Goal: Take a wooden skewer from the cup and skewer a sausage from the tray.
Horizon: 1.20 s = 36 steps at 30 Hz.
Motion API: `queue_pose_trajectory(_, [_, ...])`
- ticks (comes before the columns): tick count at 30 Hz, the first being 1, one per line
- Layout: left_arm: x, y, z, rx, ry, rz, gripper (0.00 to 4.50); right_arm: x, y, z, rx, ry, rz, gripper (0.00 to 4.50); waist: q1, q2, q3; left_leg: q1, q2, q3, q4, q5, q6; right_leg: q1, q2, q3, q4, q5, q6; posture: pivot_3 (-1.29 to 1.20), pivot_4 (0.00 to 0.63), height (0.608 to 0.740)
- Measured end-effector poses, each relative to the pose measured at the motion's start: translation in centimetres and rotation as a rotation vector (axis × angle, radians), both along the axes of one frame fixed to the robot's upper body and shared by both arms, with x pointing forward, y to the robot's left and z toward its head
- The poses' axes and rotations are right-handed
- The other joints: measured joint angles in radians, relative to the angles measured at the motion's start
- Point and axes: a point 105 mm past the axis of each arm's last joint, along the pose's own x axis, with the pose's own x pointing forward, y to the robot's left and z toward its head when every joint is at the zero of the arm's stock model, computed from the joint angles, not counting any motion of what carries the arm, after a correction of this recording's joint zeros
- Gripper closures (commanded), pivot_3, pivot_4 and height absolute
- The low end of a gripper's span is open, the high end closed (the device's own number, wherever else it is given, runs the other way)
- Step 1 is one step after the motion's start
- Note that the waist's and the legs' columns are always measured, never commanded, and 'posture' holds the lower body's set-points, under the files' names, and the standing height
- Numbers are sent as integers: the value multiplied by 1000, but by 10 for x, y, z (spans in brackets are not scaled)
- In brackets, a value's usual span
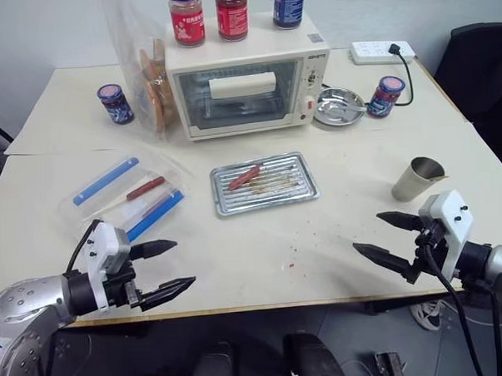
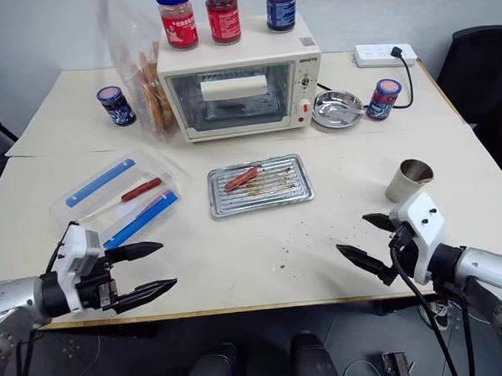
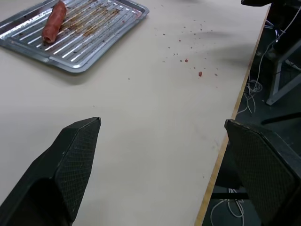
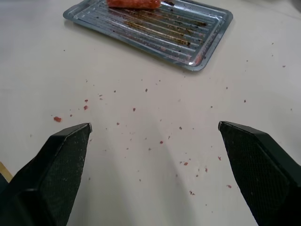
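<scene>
Both tools wide open and empty, left tool (image 1: 164, 265) and right tool (image 1: 388, 236) over the near worktop (image 1: 262, 246); plain brushed-metal cup (image 1: 417, 178) sits just beyond my right tool, slim reddish-brown sausage (image 1: 243, 177) on the ribbed silver tray (image 1: 305, 190) — risk: cup tips if I clip its rim.

Both arms reach in low from the sides at the near edge of the table (image 1: 337, 242). The left gripper (image 1: 173, 265) points inward toward the middle and slightly down, its two black fingers (image 1: 158, 247) spread wide apart — nothing between them. The right gripper (image 1: 385, 237) mirrors it from the other side, angled inward and a little down, fingers (image 1: 379, 255) likewise parted wide and empty. Each carries a white block at the wrist, with black cable looping behind. The two grippers sit well apart, roughly level with each other — neither touches anything.
</scene>
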Motion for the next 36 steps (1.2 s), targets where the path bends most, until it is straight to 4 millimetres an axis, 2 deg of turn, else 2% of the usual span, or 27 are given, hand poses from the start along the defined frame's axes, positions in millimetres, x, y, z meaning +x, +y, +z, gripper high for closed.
queue_pose_trajectory(10, [7, 1, 1, -17, -9, 37, 37, 4, 3, -1, -14, -8, -2, 0, 12, 0, 0, 0, 0, 0, 0, 0, 0, 0, 0, 0, 0, 0, 0, 0, 150, 740])
queue_pose_trajectory(13, [9, -3, 4, -77, 13, 29, 37, 6, 2, -3, -5, -2, -26, 0, 12, 0, 0, 0, 0, 0, 1, 0, 0, 1, 0, 0, 0, 0, 0, 0, 150, 740])
queue_pose_trajectory(19, [21, -11, 16, -108, -8, 1, 37, 12, -15, -5, 25, -6, -160, 0, 13, 0, 0, 0, 0, 0, 1, 1, -2, 1, 0, 0, 0, 0, 0, 0, 150, 740])
queue_pose_trajectory(21, [28, -17, 26, -144, -22, -34, 37, 15, -31, 0, 52, -43, -259, 0, 17, 0, 0, -1, -1, -1, 2, 1, -2, 1, 0, -1, 0, 0, 0, 0, 150, 740])
queue_pose_trajectory(24, [34, -30, 34, -167, -24, -117, 37, 17, -54, 3, 73, -78, -401, 0, 14, 0, 0, 0, -1, -1, 2, 1, -2, 1, 0, -1, 1, 0, 0, 0, 150, 740])
queue_pose_trajectory(28, [42, -59, 50, -185, -36, -299, 37, 21, -81, 6, 125, -126, -581, 0, 13, 0, 0, 0, -1, -1, 2, 2, -3, 1, 0, -1, 1, 0, 0, 0, 150, 740])
queue_pose_trajectory(31, [51, -83, 62, -211, -60, -398, 37, 24, -87, 9, 143, -165, -645, 0, 9, 0, 0, -1, -1, -1, 3, 2, -3, 1, 1, -1, 2, 0, 1, 0, 150, 740])
queue_pose_trajectory(36, [53, -110, 67, -225, -57, -524, 37, 34, -89, 20, 200, -255, -712, 0, 5, 0, 0, 0, 0, 0, 3, 2, -3, 0, 2, 0, 3, 0, 1, 0, 150, 740])
